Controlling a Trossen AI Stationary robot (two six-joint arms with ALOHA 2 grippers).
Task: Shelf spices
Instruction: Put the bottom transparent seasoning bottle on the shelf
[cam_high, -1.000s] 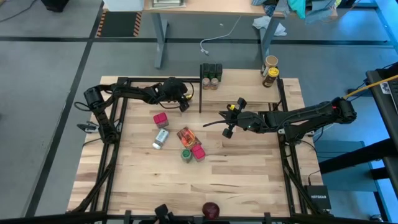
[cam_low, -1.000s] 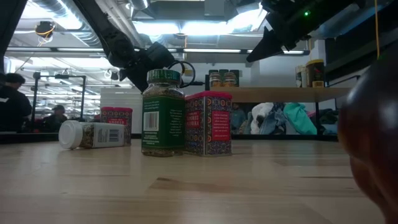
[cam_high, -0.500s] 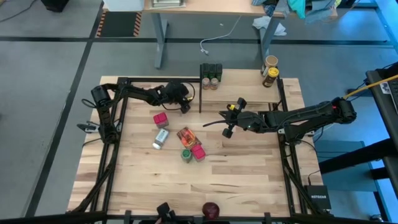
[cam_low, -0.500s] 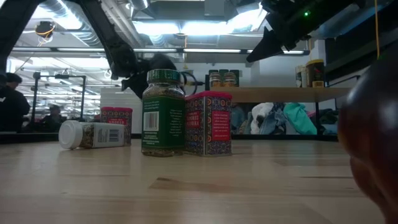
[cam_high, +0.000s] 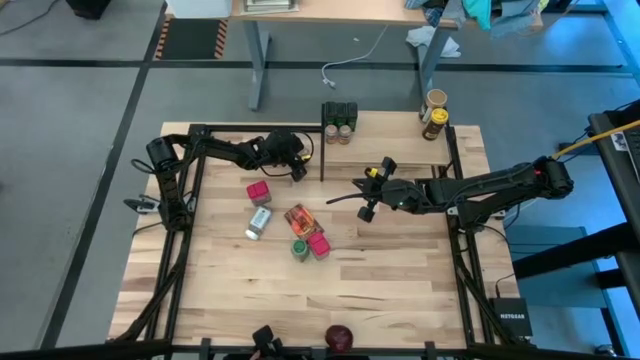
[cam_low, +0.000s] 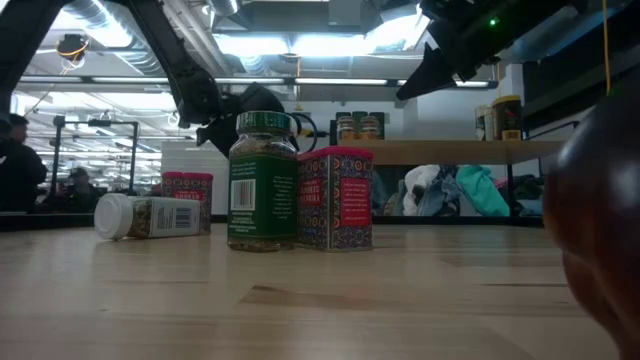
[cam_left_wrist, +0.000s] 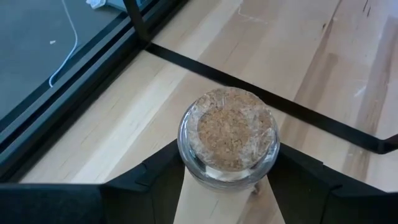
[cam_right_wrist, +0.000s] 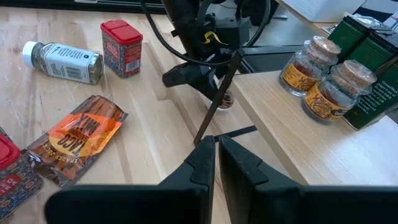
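One small clear glass jar with a cork lid (cam_left_wrist: 227, 135) sits clamped in the left gripper (cam_high: 296, 165), upper middle of the high view, just beside the light-wood shelf (cam_high: 390, 145), probably bound there; the right gripper (cam_high: 366, 192) hangs closed, empty.

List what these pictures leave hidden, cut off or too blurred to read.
- Cork-topped jar in the left gripper: label unseen in the left wrist view, body hidden in the high view.
- Dark red thing: low view, blurred and cut off.
- Shelf jar labels: high view, too small.
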